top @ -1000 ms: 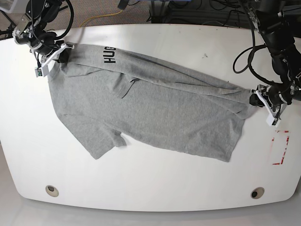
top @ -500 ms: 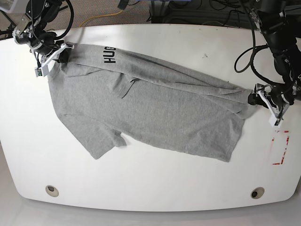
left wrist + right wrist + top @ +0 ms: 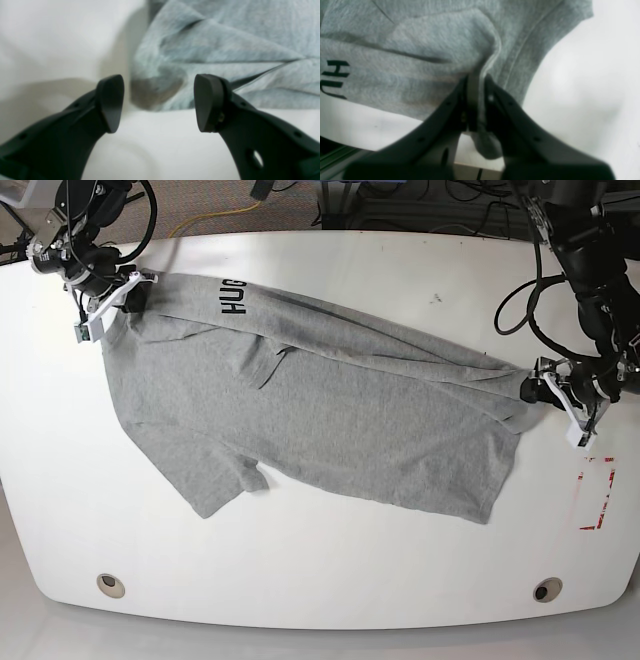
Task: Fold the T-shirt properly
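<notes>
The light grey T-shirt (image 3: 330,410) lies spread on the white table (image 3: 330,560), folded over along its far edge, with black lettering (image 3: 232,297) near the top left. My right gripper (image 3: 125,298) is at that top-left corner. In the right wrist view it (image 3: 475,100) is shut on a pinched fold of the T-shirt (image 3: 432,45), beside the lettering (image 3: 333,77). My left gripper (image 3: 548,393) sits at the shirt's right corner. In the left wrist view it (image 3: 159,103) stands open, and the crumpled corner of the T-shirt (image 3: 212,37) lies just beyond its fingertips (image 3: 111,102).
A red tape rectangle (image 3: 597,493) marks the table at the right edge. Two round holes (image 3: 111,584) (image 3: 547,589) sit near the front edge. Cables (image 3: 220,215) run behind the far edge.
My left gripper has opened and let go of the shirt's right corner, which now rests on the table. The right gripper and the shirt have not moved.
</notes>
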